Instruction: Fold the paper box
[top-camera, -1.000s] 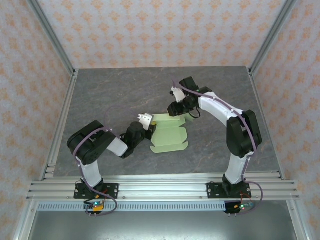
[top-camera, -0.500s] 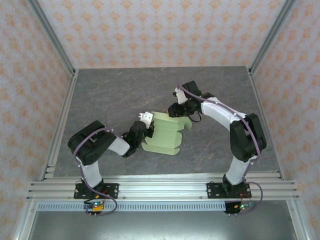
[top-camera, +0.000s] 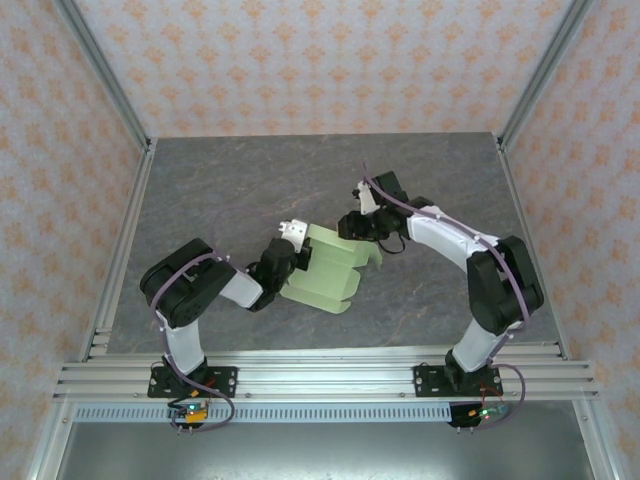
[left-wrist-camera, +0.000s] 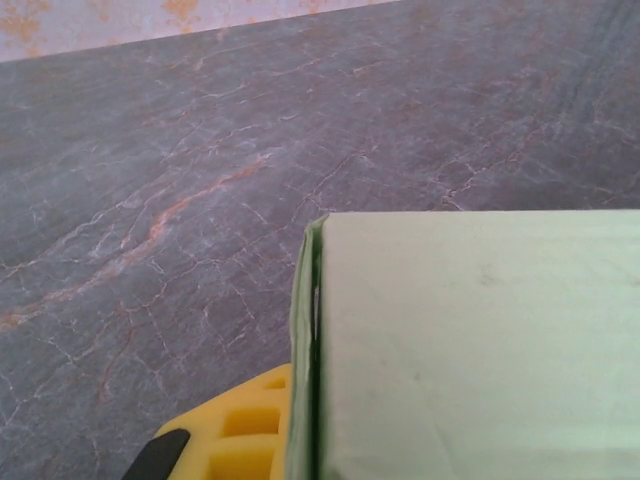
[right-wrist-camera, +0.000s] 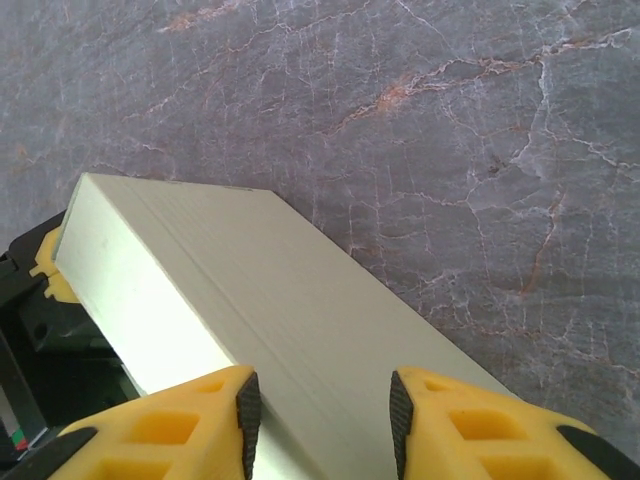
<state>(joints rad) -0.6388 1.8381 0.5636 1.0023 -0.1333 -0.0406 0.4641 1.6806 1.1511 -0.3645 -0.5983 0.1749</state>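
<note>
A pale green card box (top-camera: 330, 272) is at the middle of a grey marbled surface (top-camera: 220, 190). Left jaws pinch its left edge; right jaws stand partly open at its far end.

Left arm (top-camera: 195, 285): elbow folded back above its base, forearm low, reaching right toward the paper box (top-camera: 335, 275).
Left gripper (top-camera: 296, 262): at the box's left edge, jaws closed on the card wall; one yellow finger (left-wrist-camera: 235, 440) shows just left of that edge.
Right arm (top-camera: 455, 240): rises from its base, bends left, forearm sloping to the box's far side.
Right gripper (top-camera: 352, 228): at the box's far edge, pointing down; its two yellow fingers (right-wrist-camera: 195, 415) stand partly apart with the box's top face between them; whether they pinch it cannot be told.
</note>
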